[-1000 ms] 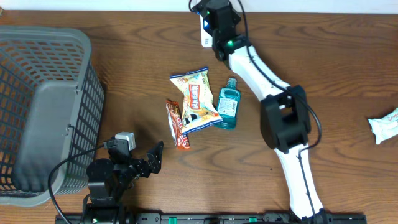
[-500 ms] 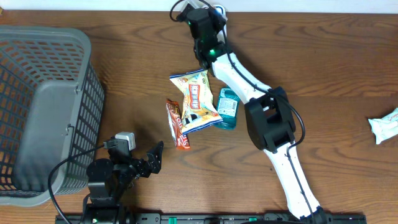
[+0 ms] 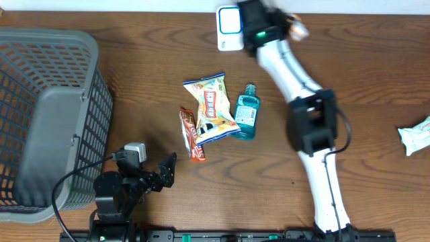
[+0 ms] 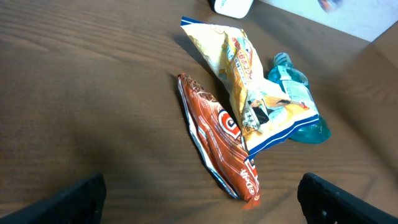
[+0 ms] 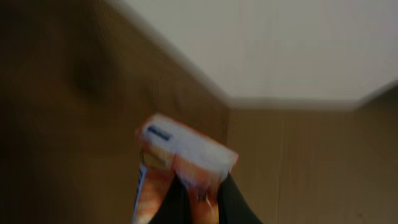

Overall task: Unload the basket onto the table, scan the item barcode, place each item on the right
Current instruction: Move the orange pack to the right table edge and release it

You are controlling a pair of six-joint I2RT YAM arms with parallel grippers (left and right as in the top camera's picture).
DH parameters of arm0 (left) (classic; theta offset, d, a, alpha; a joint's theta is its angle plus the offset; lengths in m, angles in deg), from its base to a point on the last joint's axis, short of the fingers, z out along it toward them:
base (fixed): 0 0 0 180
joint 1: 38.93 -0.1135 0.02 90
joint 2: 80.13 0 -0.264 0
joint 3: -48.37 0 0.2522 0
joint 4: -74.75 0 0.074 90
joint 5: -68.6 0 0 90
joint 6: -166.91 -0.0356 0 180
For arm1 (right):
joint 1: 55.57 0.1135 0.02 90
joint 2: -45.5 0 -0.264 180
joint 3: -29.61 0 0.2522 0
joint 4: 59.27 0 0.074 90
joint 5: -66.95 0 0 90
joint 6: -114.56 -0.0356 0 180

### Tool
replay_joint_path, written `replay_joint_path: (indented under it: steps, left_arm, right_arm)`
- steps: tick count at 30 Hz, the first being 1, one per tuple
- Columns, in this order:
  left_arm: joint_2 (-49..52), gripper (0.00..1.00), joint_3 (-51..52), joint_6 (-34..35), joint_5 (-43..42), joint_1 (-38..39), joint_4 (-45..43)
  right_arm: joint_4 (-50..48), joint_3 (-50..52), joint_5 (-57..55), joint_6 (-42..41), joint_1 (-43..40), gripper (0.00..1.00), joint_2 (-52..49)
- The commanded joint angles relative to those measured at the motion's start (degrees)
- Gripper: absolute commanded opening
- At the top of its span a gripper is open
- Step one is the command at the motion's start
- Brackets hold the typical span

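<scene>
While left jaws stay released, right jaws clenched on a packet [image 5: 180, 158] have swung right of the scanner [image 3: 228, 20].

My wooden table [image 3: 141, 74] bears a grey basket [image 3: 101, 114], a white scanner [image 3: 229, 27] and 1 white packet [image 3: 415, 138]. Mid-table lie a chip bag [image 3: 213, 107], a brown wrapper [image 3: 190, 138] and a mouthwash bottle [image 3: 246, 115].

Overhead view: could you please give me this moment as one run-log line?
right tool: shut on packet, near scanner | left tool: open, empty | snack bag, bottle: on table
</scene>
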Motion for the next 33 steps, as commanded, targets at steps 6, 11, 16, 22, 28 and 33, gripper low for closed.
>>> replay_joint_path:
  steps: [6,11,16,22,28,33]
  left_arm:
    - [0.0,0.99,0.9,0.5,-0.6,0.2,1.4]
    - [0.0,0.98,0.9,0.5,-0.6,0.2,1.4]
    - [0.0,0.98,0.9,0.5,-0.6,0.2,1.4]
    - [0.0,0.98,0.9,0.5,-0.6,0.2,1.4]
    - [0.0,0.99,0.9,0.5,-0.6,0.2,1.4]
    - [0.0,0.99,0.9,0.5,-0.6,0.2,1.4]
  right_arm:
    - [20.4,-0.6,2.4,-34.2,-17.5,0.01,0.1]
    - [28.5,-0.6,5.8,-49.5,-25.5,0.02,0.1]
    - [36.8,-0.6,6.5,-64.7,-31.8,0.22,0.1]
    - [44.5,-1.2,10.9,-73.9,-38.1,0.59,1.2]
    - [45.6,-1.4,21.6,-73.9,-38.7,0.99,7.2]
    - [45.3,-1.4,33.1,-73.9,-35.0,0.99,17.1]
